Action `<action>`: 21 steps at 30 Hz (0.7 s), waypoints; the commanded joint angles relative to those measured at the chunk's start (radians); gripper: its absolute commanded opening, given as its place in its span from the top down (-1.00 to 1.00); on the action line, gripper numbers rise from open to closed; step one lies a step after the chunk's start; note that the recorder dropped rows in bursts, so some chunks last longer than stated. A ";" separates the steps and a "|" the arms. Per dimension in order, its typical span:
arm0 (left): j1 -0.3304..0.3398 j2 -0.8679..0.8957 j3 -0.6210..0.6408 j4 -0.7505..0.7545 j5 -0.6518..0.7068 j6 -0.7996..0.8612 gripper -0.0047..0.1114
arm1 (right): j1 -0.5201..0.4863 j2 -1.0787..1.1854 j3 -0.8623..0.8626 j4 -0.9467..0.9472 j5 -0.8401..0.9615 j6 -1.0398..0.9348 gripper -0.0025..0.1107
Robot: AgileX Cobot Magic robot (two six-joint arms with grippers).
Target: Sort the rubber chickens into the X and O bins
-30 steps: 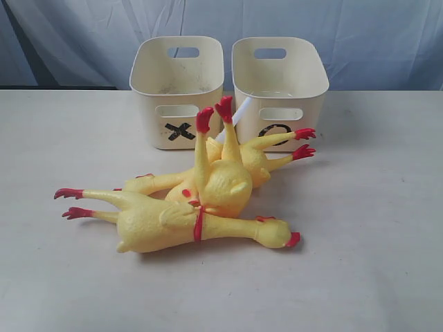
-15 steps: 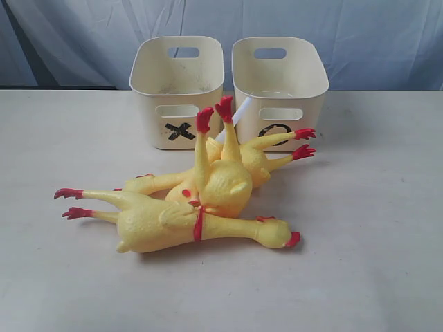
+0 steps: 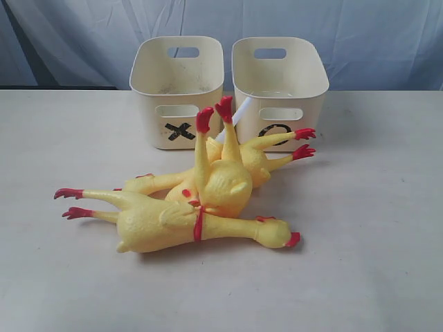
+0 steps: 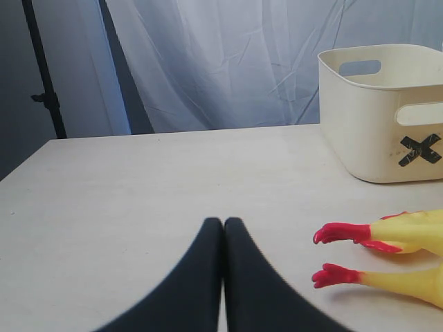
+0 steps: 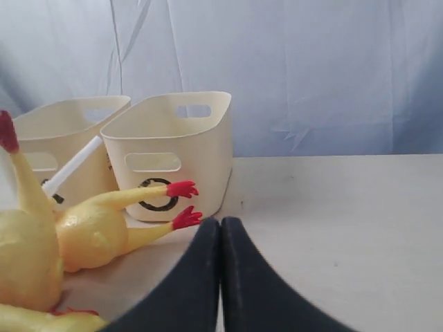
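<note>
The left gripper (image 4: 223, 223) has its dark fingers pressed together with nothing between them, well above the bench (image 3: 374, 249). The red feet of the front chicken (image 3: 166, 225) lie well beyond and below its tips. The right gripper (image 5: 220, 221) is likewise closed and empty, and the red feet of the rear chicken (image 3: 257, 162) lie well away from its tips, in front of the O bin (image 3: 280, 76). The three rubber chickens (image 3: 208, 200) are heaped at the middle of the bench. The front one lies crosswise, the middle chicken (image 3: 223, 185) rests on it with both legs pointing up, and the rear one stretches towards the O bin. The X bin (image 3: 176, 72) and the O bin stand side by side towards the bench's far edge, marks facing the heap. A white rod (image 3: 239, 113) slants up at the gap between them. What shows inside the bins is cream wall, scuffed dark in the X bin. All the chickens lie outside, on the bench.
</note>
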 commanded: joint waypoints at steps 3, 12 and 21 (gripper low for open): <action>0.000 -0.004 0.002 0.000 -0.010 -0.005 0.91 | -0.003 -0.005 0.002 0.198 -0.042 0.000 0.97; 0.000 -0.004 0.002 0.000 -0.010 -0.005 0.91 | -0.003 -0.005 0.002 0.323 -0.163 0.000 0.97; 0.000 -0.004 0.002 0.000 -0.010 -0.005 0.91 | -0.003 -0.005 -0.048 0.401 -0.176 0.000 0.97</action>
